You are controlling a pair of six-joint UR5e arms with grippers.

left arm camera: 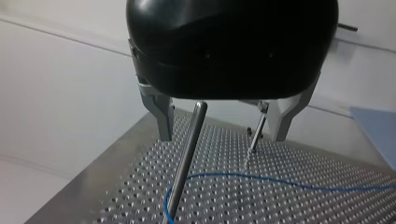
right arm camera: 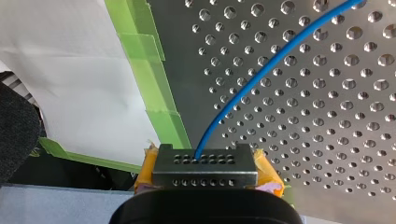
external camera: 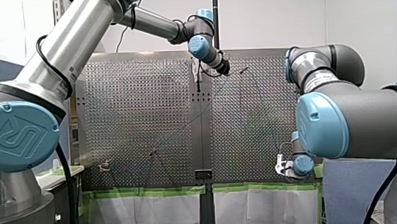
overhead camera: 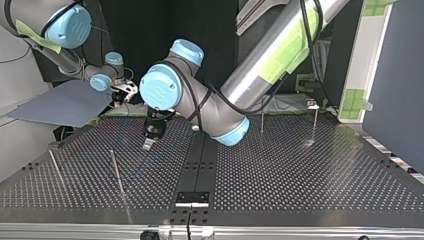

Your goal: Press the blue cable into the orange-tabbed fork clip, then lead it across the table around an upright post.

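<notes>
The blue cable (right arm camera: 261, 70) runs from between the yellow pads (right arm camera: 267, 173) of my right gripper (right arm camera: 205, 168), which is shut on it at the table's taped edge. In the left wrist view the cable (left arm camera: 280, 183) lies on the perforated plate and curls at the foot of an upright post (left arm camera: 187, 158). My left gripper (left arm camera: 222, 137) hangs open just above that post, its metal fingers (left arm camera: 162, 116) apart and holding nothing. In the top view my left gripper (overhead camera: 148, 144) hovers over the table's middle left. A small clip (external camera: 104, 167) sits at the front view's near left.
Further upright posts stand on the plate: a second one (left arm camera: 257, 135) beyond my left gripper, two (overhead camera: 117, 172) (overhead camera: 55, 167) at the top view's left and two (overhead camera: 262, 122) (overhead camera: 314, 125) at its right. Green tape (right arm camera: 159, 98) lines the table's edge.
</notes>
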